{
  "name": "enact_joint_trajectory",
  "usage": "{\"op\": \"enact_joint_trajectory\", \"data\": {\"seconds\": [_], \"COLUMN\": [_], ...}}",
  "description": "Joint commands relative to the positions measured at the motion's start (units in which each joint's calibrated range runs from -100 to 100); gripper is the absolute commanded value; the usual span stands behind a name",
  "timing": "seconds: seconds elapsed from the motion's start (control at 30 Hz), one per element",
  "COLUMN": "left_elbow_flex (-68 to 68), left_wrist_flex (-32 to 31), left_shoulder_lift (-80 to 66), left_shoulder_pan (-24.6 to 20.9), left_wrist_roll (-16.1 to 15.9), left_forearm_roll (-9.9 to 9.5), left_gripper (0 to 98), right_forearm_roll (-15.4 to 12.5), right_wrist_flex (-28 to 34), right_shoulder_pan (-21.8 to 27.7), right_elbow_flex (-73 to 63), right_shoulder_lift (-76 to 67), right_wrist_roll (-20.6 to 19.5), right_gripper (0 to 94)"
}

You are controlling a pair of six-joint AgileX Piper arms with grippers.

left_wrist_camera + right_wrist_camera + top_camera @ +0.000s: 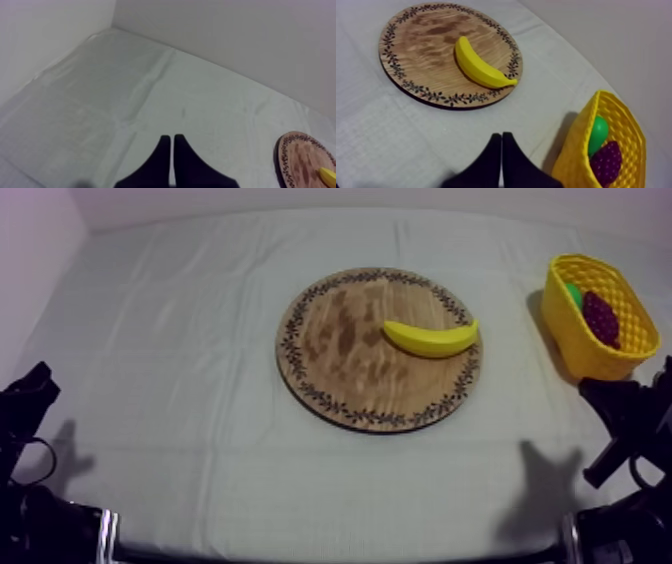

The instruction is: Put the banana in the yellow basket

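Note:
A yellow banana [432, 338] lies on the right part of the round wooden board [330, 358] at the table's middle. The yellow basket [575, 328] stands at the far right, with a green pear [573, 293] and dark purple grapes [601, 319] inside. My left gripper [35, 383] rests low at the left edge; its fingers lie together as a narrow wedge [172, 142] over bare cloth. My right gripper [600, 393] is above the table at the right, just in front of the basket, fingers together [502, 140]. From that wrist the banana [478, 65], board [416, 45] and basket [631, 145] show ahead.
Grey-white cloth covers the table, with open room to the left of and in front of the board. White walls close off the back and the left side. An edge of the board [300, 160] shows beyond my left gripper.

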Motion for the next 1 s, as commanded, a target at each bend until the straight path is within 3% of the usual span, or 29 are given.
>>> {"op": "enact_joint_trajectory", "data": {"seconds": [0.0,0.23,0.4,0.63,0.97], "left_elbow_flex": [0.03,0.03,0.03,0.03,0.03], "left_wrist_flex": [-0.01,-0.01,-0.01,-0.01,-0.01], "left_shoulder_lift": [0.02,0.02,0.02,0.02,0.02], "left_shoulder_pan": [-0.02,-0.02,-0.02,-0.02,-0.02], "left_wrist_roll": [0.01,0.01,0.01,0.01,0.0], "left_forearm_roll": [-0.01,-0.01,-0.01,-0.01,-0.01], "left_gripper": [0.1,0.1,0.1,0.1,0.1], "right_forearm_roll": [1.32,4.8,5.21,4.06,-0.08], "right_wrist_flex": [0.73,9.87,16.92,26.08,38.77], "right_shoulder_pan": [-1.86,-7.98,-9.22,-8.03,-2.61], "right_elbow_flex": [-4.73,-23.12,-35.02,-49.24,-69.25], "right_shoulder_lift": [7.08,25.89,36.69,52.27,73.73], "right_wrist_roll": [-0.65,1.11,4.97,10.24,17.84], "right_gripper": [0.7,0.6,0.6,0.6,0.8]}}
